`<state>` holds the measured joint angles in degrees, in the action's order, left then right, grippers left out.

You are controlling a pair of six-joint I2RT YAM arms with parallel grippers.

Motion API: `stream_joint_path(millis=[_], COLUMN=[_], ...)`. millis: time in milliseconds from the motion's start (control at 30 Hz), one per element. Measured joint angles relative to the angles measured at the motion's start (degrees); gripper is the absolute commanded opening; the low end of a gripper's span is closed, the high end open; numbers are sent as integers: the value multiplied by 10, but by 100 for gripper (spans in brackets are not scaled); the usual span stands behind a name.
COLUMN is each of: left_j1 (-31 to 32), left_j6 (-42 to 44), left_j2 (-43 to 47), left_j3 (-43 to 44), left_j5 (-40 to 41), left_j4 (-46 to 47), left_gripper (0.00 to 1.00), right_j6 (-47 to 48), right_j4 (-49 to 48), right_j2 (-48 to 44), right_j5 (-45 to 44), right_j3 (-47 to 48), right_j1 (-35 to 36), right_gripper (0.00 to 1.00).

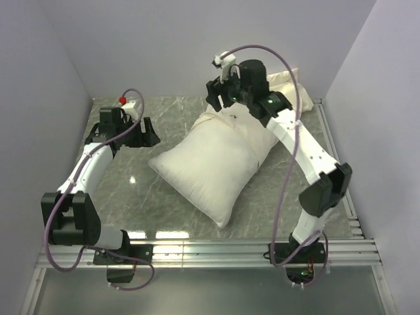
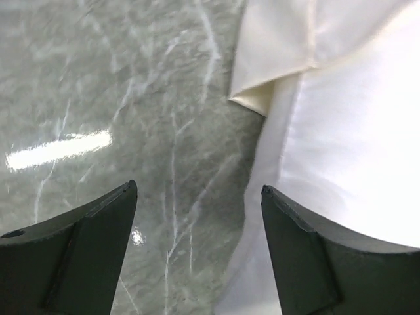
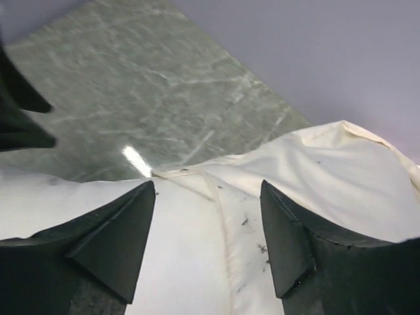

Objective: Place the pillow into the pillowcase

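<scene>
The white pillow lies plump and slanted across the middle of the table, with the cream pillowcase loose at its far end. In the right wrist view, bright white pillow fabric with dark specks shows beside a cream pillowcase hem. My right gripper hangs open just above this far end, nothing between its fingers. My left gripper is open over the bare table, left of the pillowcase's far left edge. In the left wrist view a cream pillowcase corner lies ahead of the open left gripper.
The green marble table is walled by pale panels at the back and on both sides. A small red-topped fitting sits on my left gripper's wrist. A metal rail runs along the near edge by the arm bases.
</scene>
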<state>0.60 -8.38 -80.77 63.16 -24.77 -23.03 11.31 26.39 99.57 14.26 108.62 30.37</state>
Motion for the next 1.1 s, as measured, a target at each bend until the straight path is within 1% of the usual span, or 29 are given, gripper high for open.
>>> stream_joint_path(millis=[67, 100, 133, 167, 267, 300, 367, 400, 467, 500, 533, 567, 600, 633, 700, 767, 800, 833, 867, 900, 933, 1000, 1100], left_j1=[17, 27, 49, 72, 159, 188, 245, 264, 296, 309, 318, 329, 338, 346, 358, 362, 362, 361, 360, 359, 358, 358, 355], left_j6=[23, 31, 43, 49, 60, 59, 55, 52, 40, 33, 31, 29, 30, 31, 34, 36, 36, 35, 32, 27, 18, 0, -18], left_j2=[21, 30, 49, 68, 129, 141, 150, 148, 136, 129, 122, 114, 105, 95, 68, 36, 24, 17, 14, 15, 19, 29, 40], left_j3=[-1, -3, -12, -23, -63, -72, -81, -83, -92, -99, -105, -112, -118, -122, -122, -119, -117, -117, -117, -117, -117, -116, -107], left_j5=[-4, -6, -5, -3, 3, 10, 31, 43, 71, 89, 102, 117, 132, 145, 165, 177, 181, 183, 182, 179, 176, 172, 171], left_j4=[-2, -2, 4, 12, 31, 37, 52, 61, 84, 100, 112, 129, 145, 162, 187, 207, 216, 224, 230, 235, 240, 246, 253], left_gripper=[84, 87, 91, 99, 99, 99, 98, 96, 93, 93, 93, 90, 84, 76, 41, 3, 0, 0, 0, 0, 0, 0, 0], right_j6=[21, 33, 43, 53, 74, 81, 90, 91, 92, 90, 89, 89, 88, 88, 88, 85, 84, 80, 76, 73, 67, 54, 40], right_j4=[9, 12, 19, 25, 46, 53, 58, 59, 59, 61, 64, 69, 75, 82, 94, 109, 114, 120, 127, 137, 154, 184, 193], right_j2=[39, 59, 81, 102, 158, 177, 196, 197, 190, 182, 172, 161, 149, 137, 115, 102, 101, 100, 100, 101, 102, 105, 99], right_j5=[-22, -35, -47, -59, -89, -98, -108, -111, -117, -119, -122, -125, -128, -132, -140, -144, -145, -144, -143, -139, -134, -113, -98], right_j3=[16, 16, 16, 16, 16, 16, 16, 16, 17, 16, 16, 16, 15, 13, 5, -1, -1, -1, 0, 2, 10, 34, 43], right_j1=[2, 2, 2, 3, 3, 4, 4, 4, 6, 8, 12, 14, 16, 18, 23, 27, 28, 28, 28, 29, 29, 36, 62], right_gripper=[76, 75, 73, 72, 56, 44, 29, 13, 4, 1, 2, 4, 5, 4, 0, 0, 0, 0, 2, 15, 16, 19, 16])
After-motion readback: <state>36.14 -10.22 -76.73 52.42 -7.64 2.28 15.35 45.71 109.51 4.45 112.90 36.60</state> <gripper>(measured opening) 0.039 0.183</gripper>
